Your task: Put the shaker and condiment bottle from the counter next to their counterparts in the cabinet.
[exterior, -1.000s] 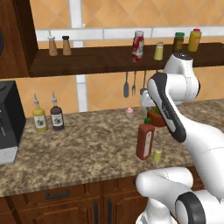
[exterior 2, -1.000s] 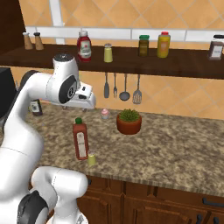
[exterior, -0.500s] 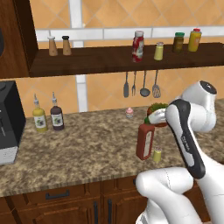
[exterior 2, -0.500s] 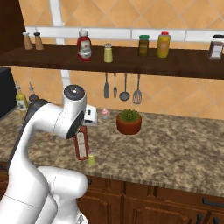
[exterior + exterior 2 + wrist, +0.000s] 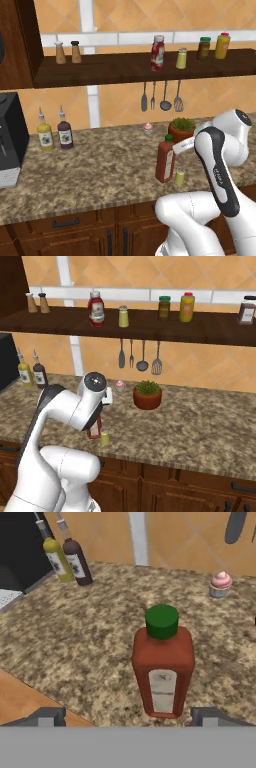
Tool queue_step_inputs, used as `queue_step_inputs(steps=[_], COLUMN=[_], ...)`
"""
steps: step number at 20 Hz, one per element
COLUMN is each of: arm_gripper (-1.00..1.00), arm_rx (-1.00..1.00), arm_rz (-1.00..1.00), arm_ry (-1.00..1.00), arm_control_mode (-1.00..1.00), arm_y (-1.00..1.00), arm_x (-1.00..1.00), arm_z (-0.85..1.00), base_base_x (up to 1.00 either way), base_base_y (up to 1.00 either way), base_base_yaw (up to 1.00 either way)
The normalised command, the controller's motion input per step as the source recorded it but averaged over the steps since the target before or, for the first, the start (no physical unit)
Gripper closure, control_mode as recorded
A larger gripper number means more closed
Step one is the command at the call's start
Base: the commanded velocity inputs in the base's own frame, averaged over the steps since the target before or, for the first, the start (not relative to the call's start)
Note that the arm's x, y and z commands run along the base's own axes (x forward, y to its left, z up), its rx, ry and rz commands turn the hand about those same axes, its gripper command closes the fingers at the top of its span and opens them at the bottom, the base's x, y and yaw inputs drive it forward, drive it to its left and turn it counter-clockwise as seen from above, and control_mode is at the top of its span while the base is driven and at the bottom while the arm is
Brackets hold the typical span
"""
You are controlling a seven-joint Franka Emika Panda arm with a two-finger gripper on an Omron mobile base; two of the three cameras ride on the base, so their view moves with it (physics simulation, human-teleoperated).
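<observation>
The condiment bottle [image 5: 162, 667], red-orange with a green cap and pale label, stands upright on the counter [image 5: 90, 637]. My gripper [image 5: 129, 717] is open wide just in front of it, a fingertip [image 5: 47, 717] low on each side, nothing held. In the left base view the bottle [image 5: 165, 162] stands by my white hand, with the small yellow-green shaker [image 5: 179, 177] beside its base. In the right base view my arm hides most of the bottle; the shaker [image 5: 104, 437] shows. On the cabinet [image 5: 125, 70] stand the counterparts: a red white-capped bottle [image 5: 157, 52] and a twin shaker [image 5: 181, 58].
A potted plant [image 5: 181, 129] and a pink cupcake [image 5: 148, 129] sit behind the bottle. Yellow [image 5: 45, 137] and dark [image 5: 64, 134] spouted bottles stand by a black machine [image 5: 10, 145] at left. Utensils [image 5: 160, 97] hang under the shelf; jars [image 5: 212, 46] and brown shakers [image 5: 67, 51] stand on it.
My arm has folded down and to the right, bringing the hand low to the counter beside the condiment bottle. The gripper stayed open. Bottle and shaker have not moved.
</observation>
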Motion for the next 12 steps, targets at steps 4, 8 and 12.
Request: queue_step_inputs(steps=[4, 8, 12], arm_gripper=[-1.00, -1.00, -1.00], arm_rx=[0.01, 0.01, 0.00], arm_rz=[0.15, 0.14, 0.04], arm_ry=[-0.03, -0.02, -0.07], arm_control_mode=[-1.00, -1.00, -1.00], arm_y=[-0.07, -0.24, -0.30], arm_x=[0.00, 0.00, -0.01], arm_z=[0.00, -0.03, -0.34], base_base_x=[0.00, 0.00, 0.00], base_base_y=[0.00, 0.00, 0.00], base_base_yaw=[0.00, 0.00, 0.00])
